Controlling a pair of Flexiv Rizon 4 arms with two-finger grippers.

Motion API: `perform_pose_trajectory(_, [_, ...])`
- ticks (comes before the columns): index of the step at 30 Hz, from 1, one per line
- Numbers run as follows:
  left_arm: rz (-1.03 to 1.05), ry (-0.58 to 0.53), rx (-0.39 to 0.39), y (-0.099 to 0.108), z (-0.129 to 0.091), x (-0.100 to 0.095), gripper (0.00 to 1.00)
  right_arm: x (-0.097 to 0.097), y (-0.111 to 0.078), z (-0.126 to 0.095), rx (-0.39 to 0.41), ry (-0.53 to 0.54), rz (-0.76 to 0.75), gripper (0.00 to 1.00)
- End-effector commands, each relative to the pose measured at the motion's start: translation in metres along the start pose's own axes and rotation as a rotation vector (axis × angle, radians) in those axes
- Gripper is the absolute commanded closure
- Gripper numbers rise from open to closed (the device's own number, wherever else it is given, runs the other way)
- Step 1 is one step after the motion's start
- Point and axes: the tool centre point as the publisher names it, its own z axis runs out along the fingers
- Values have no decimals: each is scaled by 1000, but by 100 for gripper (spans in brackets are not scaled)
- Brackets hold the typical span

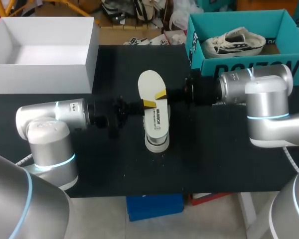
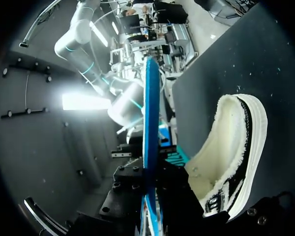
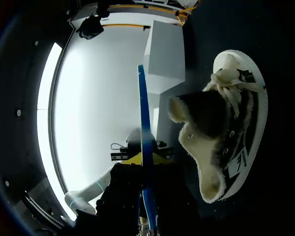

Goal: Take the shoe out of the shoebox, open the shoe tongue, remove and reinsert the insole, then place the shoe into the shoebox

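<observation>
Holding the white insole [image 1: 150, 84] up off the black surface [image 1: 214, 159] with both grippers, roughly in the middle of the surface. Pinching one long edge near mid-length with the left gripper [image 1: 148, 103], closed narrow on the insole, one yellow tip lying on the top face. Pinching the opposite long edge with the right gripper [image 1: 161, 93], likewise closed narrow on the insole, yellow tip on top, a little further toward the far end than the left one. Coming in from opposite sides, arms nearly in line across the surface.

Seeing the insole edge-on in both wrist views, a thin blue line running straight out from between each gripper's fingers.

Seeing the shoe [image 1: 156, 146] directly under the insole, standing on its sole on the surface, mostly covered by the insole in the head view with only one rounded end poking out on the near side. Showing a gap between insole and shoe in both wrist views, no contact. Showing pale fleece lining [image 3: 201, 167] around the opening and white laces [image 3: 226, 78] bunched at the toe end; black side panels, white sole rim.

Noting a teal shoebox [image 1: 239, 67] at the far right corner, open, second shoe [image 1: 234, 42] lying inside. Noting an open white box [image 1: 40, 74] at the far left corner.
</observation>
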Motion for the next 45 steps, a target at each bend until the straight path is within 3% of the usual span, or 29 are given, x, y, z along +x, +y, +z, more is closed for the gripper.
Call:
perform_pose_trajectory(1, [10, -7, -19, 0, 3, 1, 100, 0, -1, 2, 1, -2, 0, 100])
perform_pose_trajectory(3, [11, -10, -20, 0, 3, 0, 100, 0, -1, 2, 1, -2, 0, 100])
perform_pose_trajectory(4, [11, -11, -20, 0, 3, -1, 100, 0, -1, 2, 1, -2, 0, 88])
perform_pose_trajectory(6, [8, -5, -2, -2, 2, -4, 100, 2, -1, -1, -12, -6, 0, 0])
perform_pose_trajectory(13, [-59, 95, 29, -15, -19, -10, 100, 14, -8, -27, -161, -29, 50, 0])
perform_pose_trajectory(23, [-113, 305, 39, -47, -64, -16, 100, 21, -36, -78, -338, -123, 86, 0])
perform_pose_trajectory(27, [-127, 368, 62, -61, -74, -16, 100, 24, -48, -91, -366, -188, 85, 0])
perform_pose_trajectory(30, [-149, 458, 130, -79, -79, -16, 100, 27, -57, -100, -365, -279, 84, 0])
perform_pose_trajectory(45, [-145, 485, 139, -82, -80, -16, 100, 27, -57, -100, -365, -279, 84, 0])
